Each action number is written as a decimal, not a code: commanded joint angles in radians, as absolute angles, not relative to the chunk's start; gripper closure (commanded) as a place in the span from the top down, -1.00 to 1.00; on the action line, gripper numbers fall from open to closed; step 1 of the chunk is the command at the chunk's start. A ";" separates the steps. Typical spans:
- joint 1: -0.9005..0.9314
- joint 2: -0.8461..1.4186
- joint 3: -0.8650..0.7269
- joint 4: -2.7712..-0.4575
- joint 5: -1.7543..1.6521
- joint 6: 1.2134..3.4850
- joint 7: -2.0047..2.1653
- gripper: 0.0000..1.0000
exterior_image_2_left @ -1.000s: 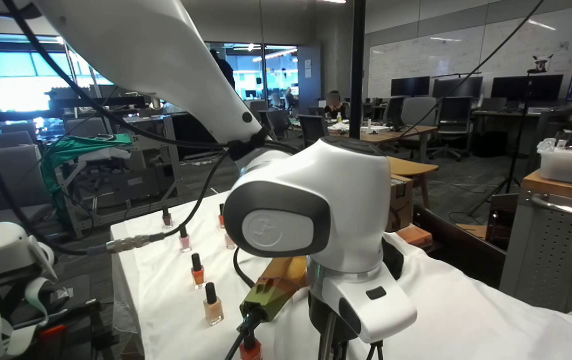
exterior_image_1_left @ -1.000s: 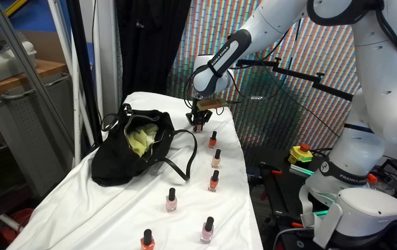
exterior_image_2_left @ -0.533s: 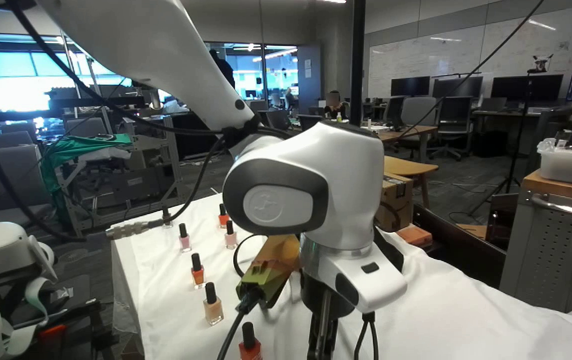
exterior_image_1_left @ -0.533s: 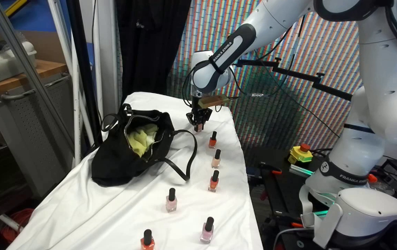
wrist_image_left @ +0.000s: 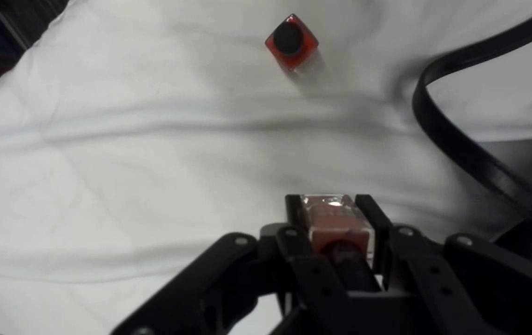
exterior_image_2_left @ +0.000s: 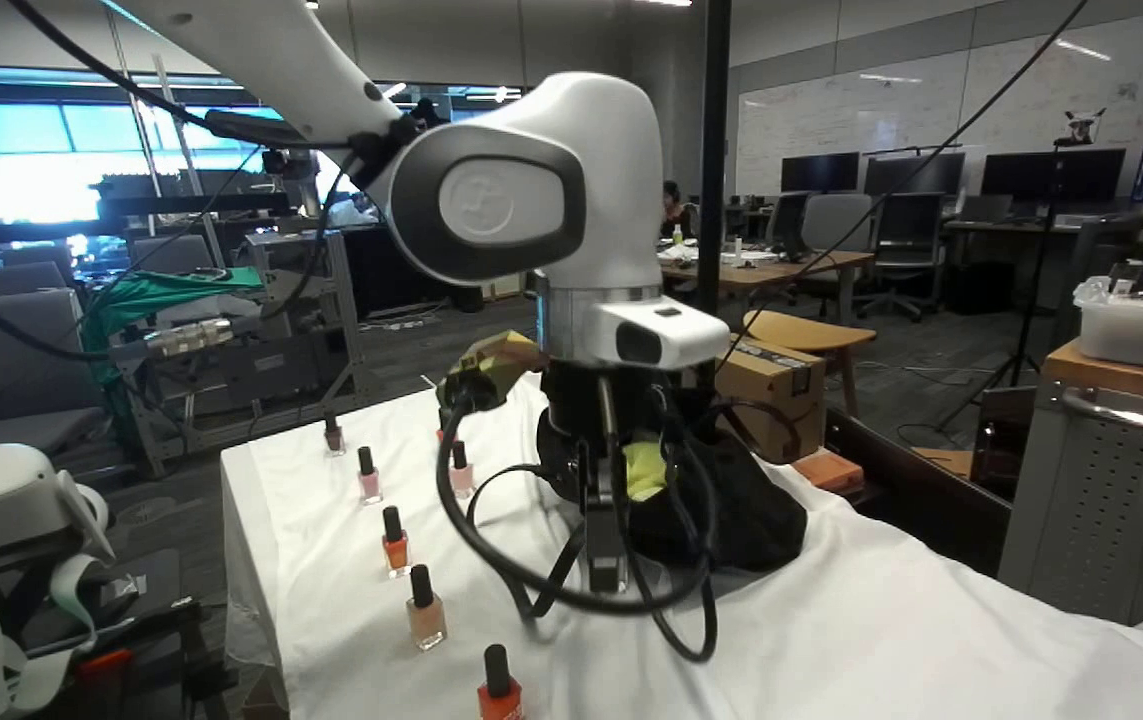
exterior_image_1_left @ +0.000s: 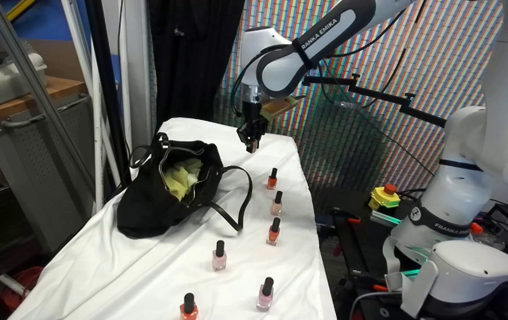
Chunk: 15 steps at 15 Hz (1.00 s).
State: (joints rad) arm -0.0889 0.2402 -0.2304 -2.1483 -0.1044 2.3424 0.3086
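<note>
As the gripper (wrist_image_left: pixel 330 207) rose, pinching a nail polish bottle (wrist_image_left: pixel 339 238), the lift off the white cloth (wrist_image_left: pixel 131 200) looked done.

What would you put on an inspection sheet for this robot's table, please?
Surface: white cloth, wrinkled.
Job's things: pinkish nail-polish bottle, gripped, seemingly off the cloth.
Clutter: open black bag, yellow-green fabric inside; red bottle, among others, upright on the cloth.
Fingers: pressed against both sides of the gripped bottle.
Cables: black cable loops near the fingers in an exterior view.
Surroundings: black curtain; yellow box with red knob; white headset.
</note>
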 commanded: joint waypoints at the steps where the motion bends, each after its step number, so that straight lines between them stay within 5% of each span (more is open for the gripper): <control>1: -0.034 0.133 -0.194 -2.195 -0.203 2.337 0.361 -0.69; 15: 0.125 0.294 -0.099 -2.107 -0.322 2.664 0.607 -0.69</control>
State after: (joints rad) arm 0.0921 0.2353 -0.0747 -2.1572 -0.2760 2.6004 0.5301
